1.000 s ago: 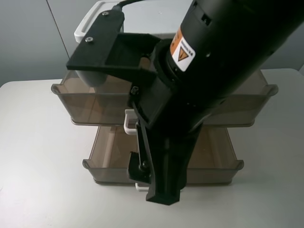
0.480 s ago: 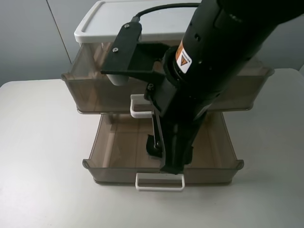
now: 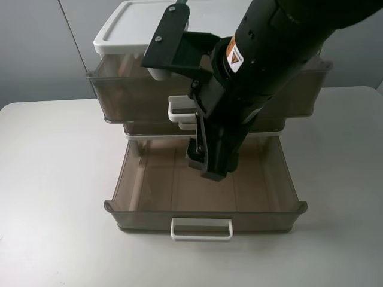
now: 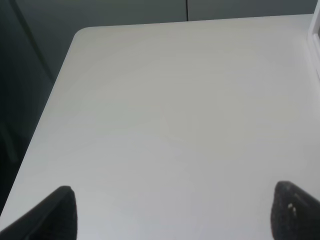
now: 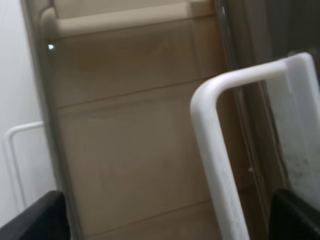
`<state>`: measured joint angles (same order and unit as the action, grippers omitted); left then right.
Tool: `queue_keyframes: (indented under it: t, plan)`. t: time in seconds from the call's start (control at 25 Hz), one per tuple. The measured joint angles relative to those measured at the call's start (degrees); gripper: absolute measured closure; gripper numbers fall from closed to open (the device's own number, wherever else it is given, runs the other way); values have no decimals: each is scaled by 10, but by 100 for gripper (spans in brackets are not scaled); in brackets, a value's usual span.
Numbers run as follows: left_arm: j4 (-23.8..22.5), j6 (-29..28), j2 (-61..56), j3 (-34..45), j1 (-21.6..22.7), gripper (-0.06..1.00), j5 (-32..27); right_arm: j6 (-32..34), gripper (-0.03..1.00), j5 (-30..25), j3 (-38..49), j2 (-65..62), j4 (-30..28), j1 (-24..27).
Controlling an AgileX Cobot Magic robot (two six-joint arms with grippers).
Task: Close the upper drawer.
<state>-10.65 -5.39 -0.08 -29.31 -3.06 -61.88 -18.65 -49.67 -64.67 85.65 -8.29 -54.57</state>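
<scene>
The upper drawer (image 3: 128,95) is smoky-brown, and its front stands a little forward of the cabinet's white top (image 3: 128,27). Its white loop handle (image 3: 179,107) is right against my right arm. My right gripper (image 3: 206,161) points down in front of the drawer, over the open lowest drawer. In the right wrist view the gripper (image 5: 165,220) is open, with the white handle (image 5: 215,150) between its spread fingertips (image 5: 35,220). My left gripper (image 4: 175,215) is open and empty over bare table, and does not show in the exterior view.
The lowest drawer (image 3: 137,218) is pulled far out toward the front, its white handle (image 3: 201,229) near the table's front edge. A thinner-fronted brown drawer (image 3: 149,127) sits just under the upper one. The white table (image 3: 54,197) spreads on both sides.
The upper drawer has slid back into the cabinet. My right arm has moved back with it, from over the lowest drawer's front edge to its middle.
</scene>
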Motion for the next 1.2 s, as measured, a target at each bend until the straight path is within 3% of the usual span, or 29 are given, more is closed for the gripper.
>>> queue_keyframes:
  t: [0.36, 1.2]
  plan:
    - [0, 0, 0, 0, 0, 20, 0, 1, 36, 40, 0, 26, -22, 32]
    - [0, 0, 0, 0, 0, 20, 0, 54, 35, 119, -1, 45, -135, 39]
